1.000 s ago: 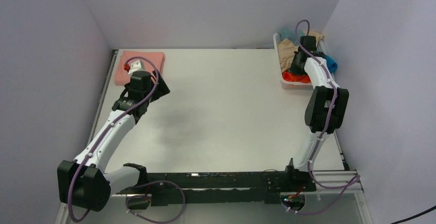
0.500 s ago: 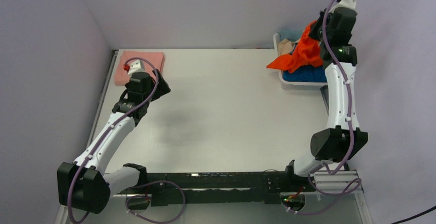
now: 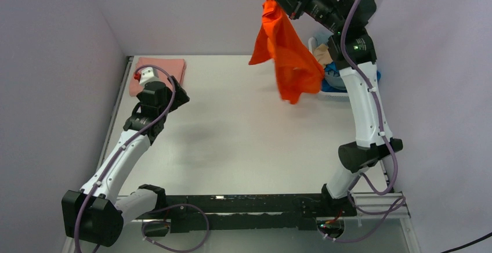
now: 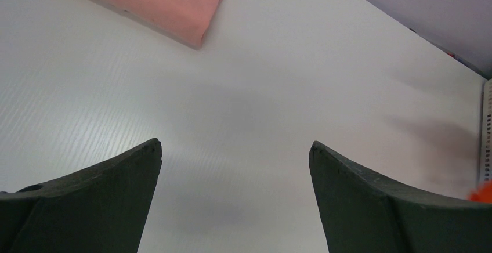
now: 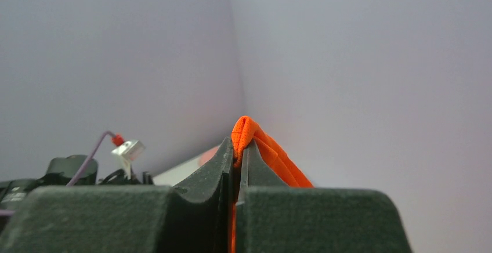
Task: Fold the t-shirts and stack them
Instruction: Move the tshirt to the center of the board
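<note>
Orange t-shirt (image 3: 288, 53), one, hanging from right fingers (image 5: 222, 169); one salmon-pink t-shirt (image 3: 173, 67) folded

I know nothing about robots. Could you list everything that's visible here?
orange t-shirt: one, bright orange, hanging from the right gripper above the table's far right
salmon-pink t-shirt: one, folded, table's far left corner
basket: one, white, far right corner
tan cloth: one, in the basket
blue cloth: one, in the basket
table: one, white
left gripper: black, open, above the table
right gripper: black, shut on the orange t-shirt, raised high
</note>
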